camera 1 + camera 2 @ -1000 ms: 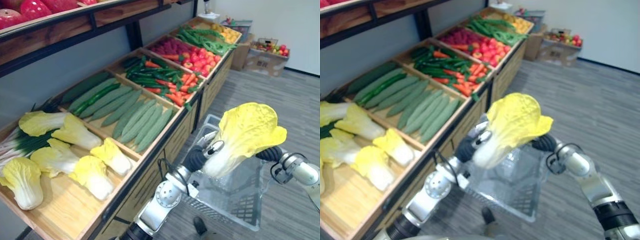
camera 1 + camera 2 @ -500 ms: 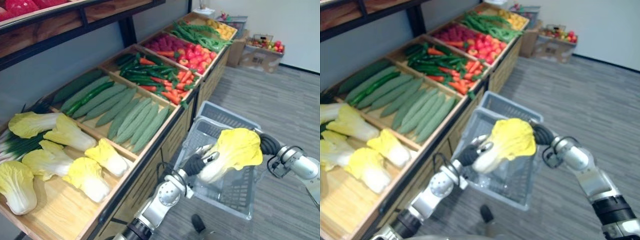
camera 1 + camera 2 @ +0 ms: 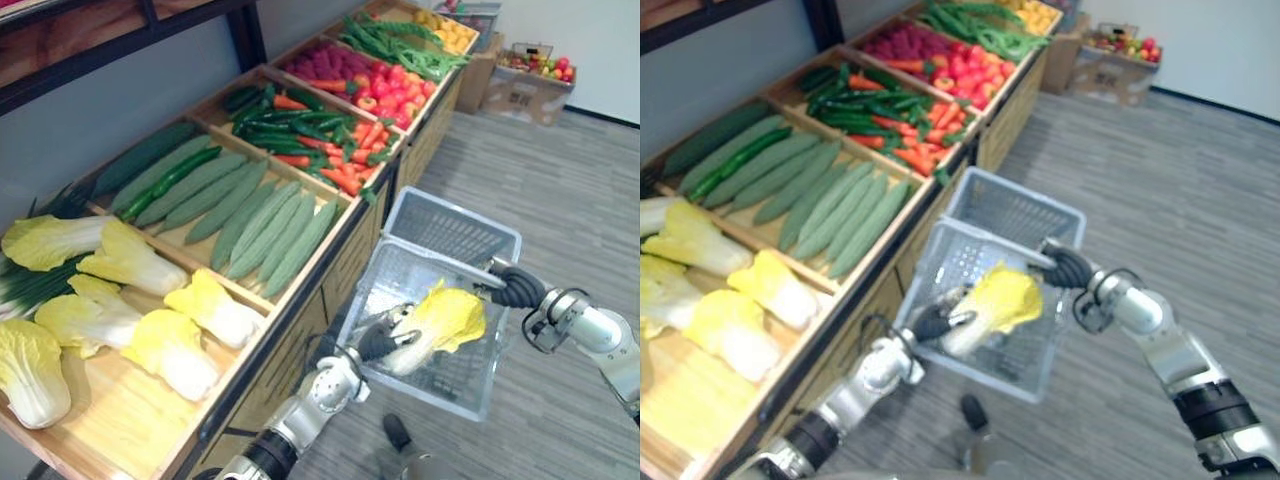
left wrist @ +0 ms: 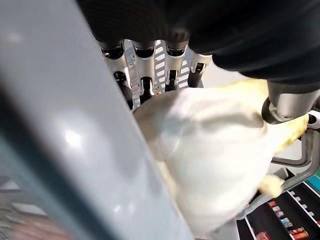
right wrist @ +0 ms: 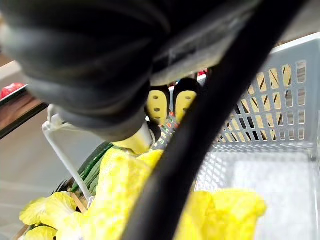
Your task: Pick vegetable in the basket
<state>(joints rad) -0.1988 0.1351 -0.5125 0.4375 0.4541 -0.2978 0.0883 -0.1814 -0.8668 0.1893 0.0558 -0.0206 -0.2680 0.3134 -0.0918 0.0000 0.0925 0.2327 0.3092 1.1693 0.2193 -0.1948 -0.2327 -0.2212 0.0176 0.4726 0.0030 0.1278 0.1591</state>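
Left wrist view: clamped round the white base of the cabbage (image 4: pixel 210 150) with the curled fingers (image 4: pixel 145 75) and thumb of the left hand (image 3: pixel 385 340). Held that cabbage inside the walls of the grey basket (image 3: pixel 455 232), white end on the stand side and yellow leaves toward the right hand (image 3: pixel 510 286). Could not tell whether it touched the basket's bottom. Closed the right hand on the basket's handle, at the rim away from the stand. Carried the basket above the grey floor (image 3: pixel 570 190), just beside the front of the wooden stand (image 3: pixel 330 290). Found, in the stand's nearest compartment, several loose cabbages (image 3: pixel 170 350) lying beside spring onions (image 3: pixel 30 285). Found, in the next compartment, long pale gourds (image 3: pixel 270 235) alongside darker cucumbers (image 3: pixel 170 175). Noted carrots (image 3: pixel 365 160) mixed with green peppers (image 3: pixel 275 130) in the compartment beyond, then red produce (image 3: pixel 385 95), then green beans (image 3: pixel 400 50) toward the far end. Noted a cardboard box (image 3: pixel 525 100) of fruit on the floor past the stand.
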